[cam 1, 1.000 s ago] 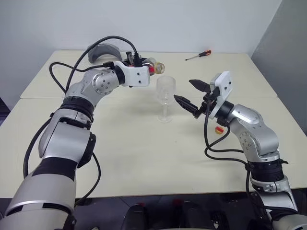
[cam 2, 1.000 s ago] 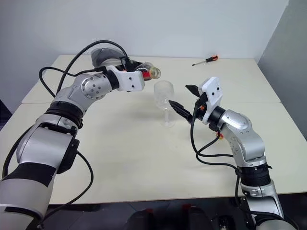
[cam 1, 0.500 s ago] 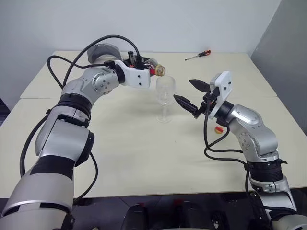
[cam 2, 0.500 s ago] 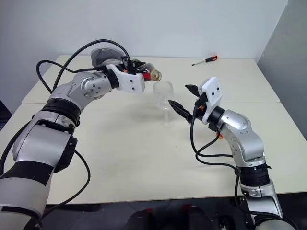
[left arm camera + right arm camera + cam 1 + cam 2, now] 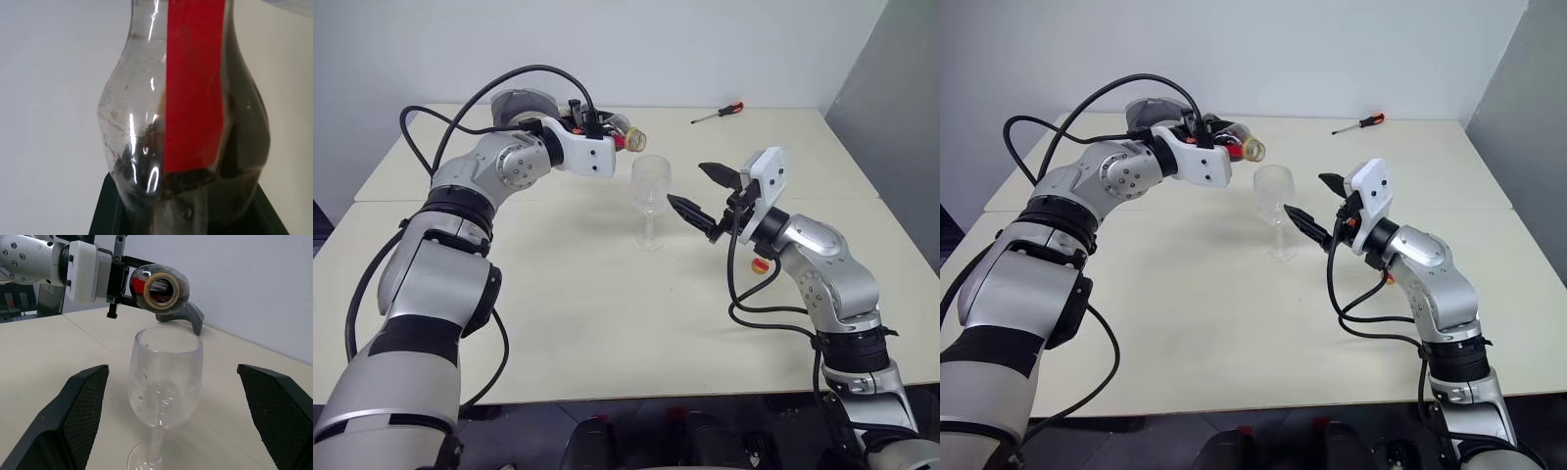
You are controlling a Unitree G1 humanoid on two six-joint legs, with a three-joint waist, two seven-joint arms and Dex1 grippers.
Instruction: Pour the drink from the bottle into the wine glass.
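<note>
My two head cameras look forward and down over both arms onto the tabletop (image 5: pixel 607 323), set slightly apart, so they share nearly the whole scene, back to the screwdriver (image 5: pixel 717 113) at the far edge; my left wrist camera sits pressed up close to the bottle (image 5: pixel 186 112), facing along it; my right wrist camera looks level across at the wine glass (image 5: pixel 164 377) from near, sharing glass and bottle mouth with the head views.
</note>
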